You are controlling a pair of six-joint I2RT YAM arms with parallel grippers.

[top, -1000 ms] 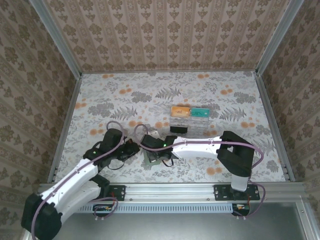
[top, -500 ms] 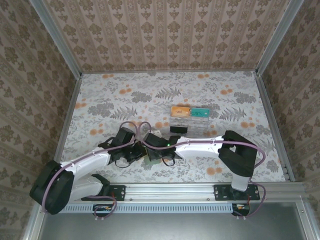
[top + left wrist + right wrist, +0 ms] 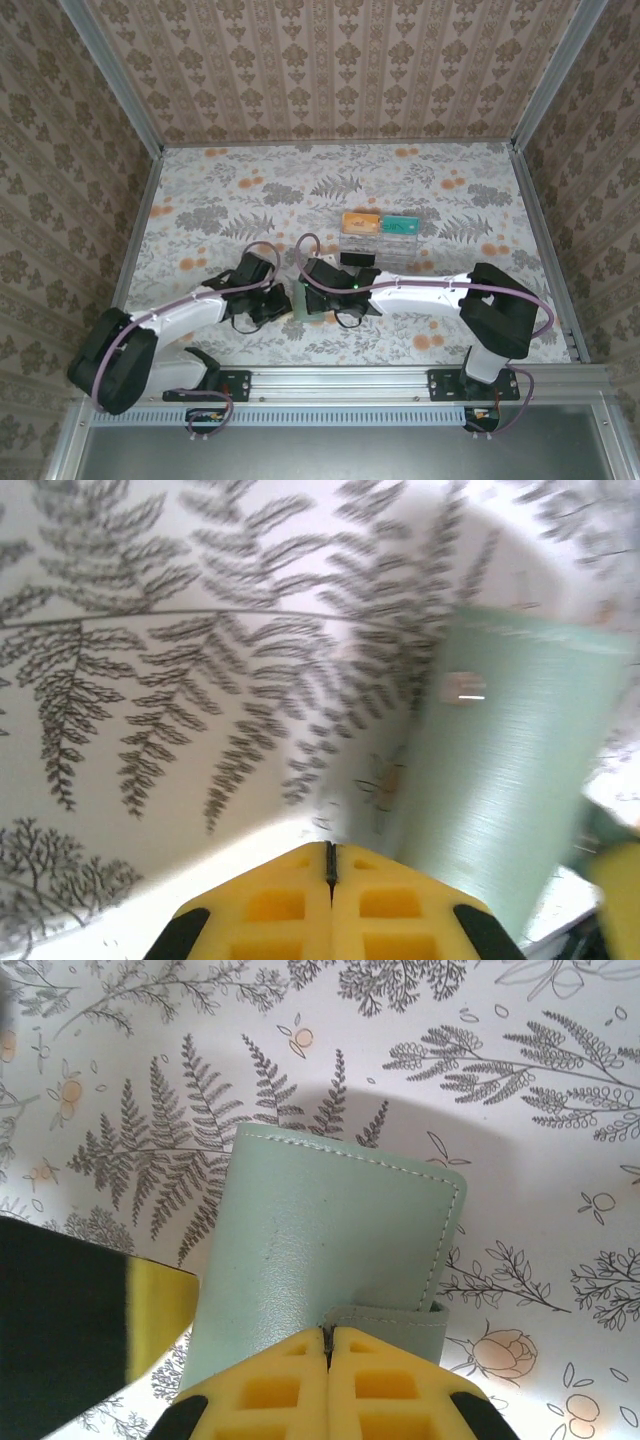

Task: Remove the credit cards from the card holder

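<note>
The grey-green card holder point(image 3: 330, 1245) is held folded just above the tablecloth; in the top view it is a pale patch point(image 3: 297, 302) between the two grippers. My right gripper point(image 3: 330, 1332) is shut, with the holder's near flap pinched at its tips. My left gripper point(image 3: 329, 846) is shut with nothing visible between its fingers, just left of the holder point(image 3: 510, 780). A tan-orange card point(image 3: 360, 221) and a teal-green card point(image 3: 401, 225) lie on top of the clear tray, apart from the holder.
The clear plastic tray point(image 3: 380, 245) stands behind the grippers, with a black block point(image 3: 357, 259) at its near edge. Both arms reach in low near the table's front rail point(image 3: 340, 378). Patterned walls enclose the table.
The left arm has moved down until its gripper sits beside the holder. The right gripper has shifted slightly with the holder.
</note>
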